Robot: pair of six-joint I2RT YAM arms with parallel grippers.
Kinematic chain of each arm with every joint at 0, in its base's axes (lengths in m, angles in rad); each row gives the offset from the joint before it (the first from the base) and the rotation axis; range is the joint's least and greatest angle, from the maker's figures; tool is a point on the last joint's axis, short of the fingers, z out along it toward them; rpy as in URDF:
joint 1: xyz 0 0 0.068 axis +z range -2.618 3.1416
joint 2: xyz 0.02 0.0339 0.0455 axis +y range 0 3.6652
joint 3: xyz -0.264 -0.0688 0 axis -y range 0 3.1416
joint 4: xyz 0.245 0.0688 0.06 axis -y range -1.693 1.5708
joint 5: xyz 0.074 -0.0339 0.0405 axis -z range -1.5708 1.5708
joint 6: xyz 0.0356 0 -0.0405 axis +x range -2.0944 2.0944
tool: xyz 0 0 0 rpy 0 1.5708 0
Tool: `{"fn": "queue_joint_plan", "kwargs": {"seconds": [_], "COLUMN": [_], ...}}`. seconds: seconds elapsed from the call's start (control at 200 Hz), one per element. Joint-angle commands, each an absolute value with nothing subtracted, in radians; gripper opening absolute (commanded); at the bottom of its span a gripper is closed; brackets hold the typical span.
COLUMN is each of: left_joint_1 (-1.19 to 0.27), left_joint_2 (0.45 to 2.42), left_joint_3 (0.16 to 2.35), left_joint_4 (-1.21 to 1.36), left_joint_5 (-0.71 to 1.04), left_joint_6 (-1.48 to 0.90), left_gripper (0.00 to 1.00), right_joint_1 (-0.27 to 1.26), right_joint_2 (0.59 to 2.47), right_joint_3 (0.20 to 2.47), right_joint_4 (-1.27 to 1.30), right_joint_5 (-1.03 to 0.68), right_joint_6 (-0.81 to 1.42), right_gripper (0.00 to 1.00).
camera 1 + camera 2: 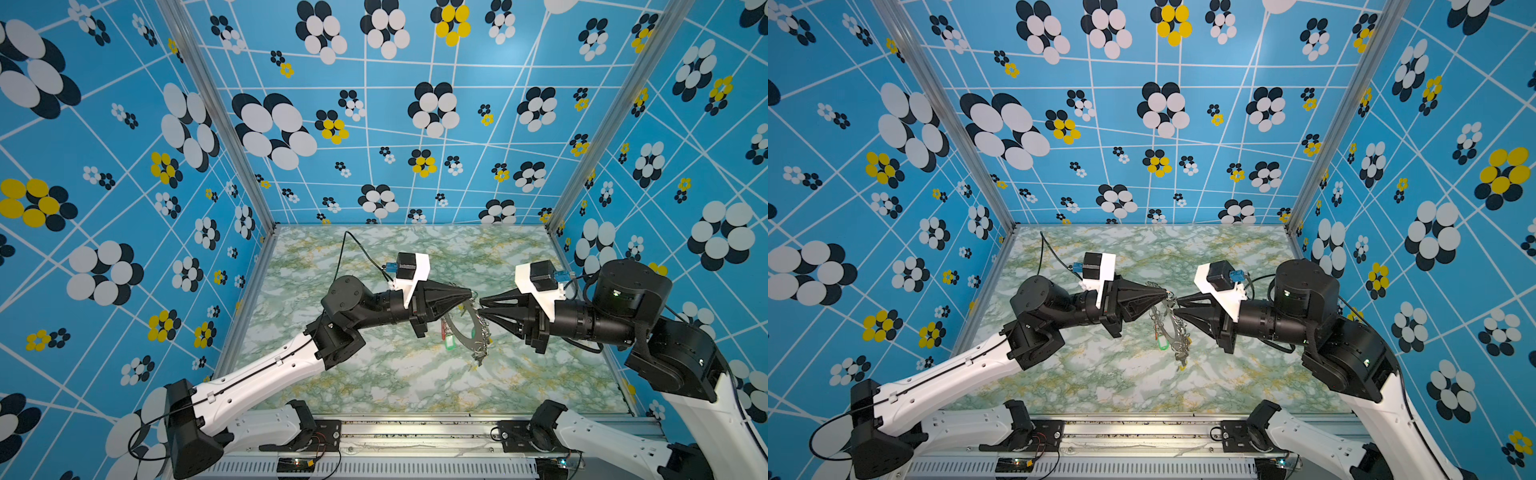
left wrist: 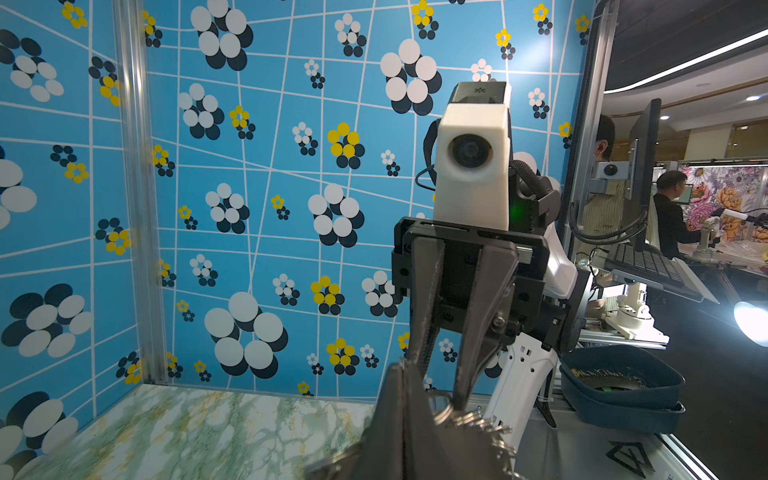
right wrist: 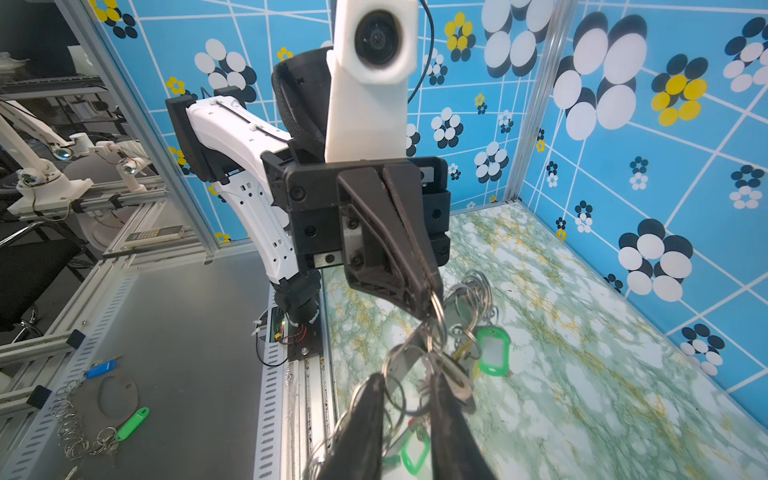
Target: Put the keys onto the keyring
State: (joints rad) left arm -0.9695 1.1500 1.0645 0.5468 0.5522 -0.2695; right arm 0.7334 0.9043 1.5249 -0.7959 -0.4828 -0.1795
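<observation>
Closest to my right wrist lens are the right gripper's (image 3: 409,378) own dark fingers (image 3: 365,415). They stand a narrow way apart, with a tangle of the keyring's (image 3: 469,291) wire loops and a silver key (image 3: 455,380) between them. Whether they actually bite on anything I cannot tell, and two green key tags are in plain view. Facing them, the left gripper (image 3: 428,293) is pinched tight on the keyring's upper edge, no gap between its jaws.

In both top views the two claws meet almost tip to tip above the middle of the marbled table (image 1: 374,374). My left arm climbs from the front rail on a long slant to its elbow. From there the wrist lies about level, pointing right, with the left gripper (image 1: 471,296) at its end. My right arm rises along the right wall, folds at the shoulder block, and its wrist runs level the other way — the right gripper (image 1: 481,306) pointing left, just below the left one's tip.

From that pinch the keyring (image 1: 468,330) hangs edge-on and tilted, its low end well above the table. A green tag (image 1: 451,344) and a red tag (image 1: 444,330) dangle on its left side.
</observation>
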Motion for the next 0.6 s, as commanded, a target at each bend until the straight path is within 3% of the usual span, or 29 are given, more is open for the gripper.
{"fn": "queue_joint_plan", "kwargs": {"seconds": [0.0, 0.595], "left_joint_1": [-0.98, -0.981], "left_joint_2": [1.134, 1.123], "left_joint_3": [1.071, 1.073], "left_joint_4": [0.614, 0.588], "left_joint_5": [0.577, 0.589], "left_joint_6": [-0.263, -0.252], "left_gripper": [0.0, 0.0], "right_joint_1": [0.727, 0.695], "right_joint_2": [0.908, 0.913], "right_joint_3": [1.531, 1.573], "right_joint_4": [-0.764, -0.804], "right_joint_5": [-0.441, -0.399], "right_joint_6": [-0.191, -0.235], "right_gripper": [0.21, 0.22]}}
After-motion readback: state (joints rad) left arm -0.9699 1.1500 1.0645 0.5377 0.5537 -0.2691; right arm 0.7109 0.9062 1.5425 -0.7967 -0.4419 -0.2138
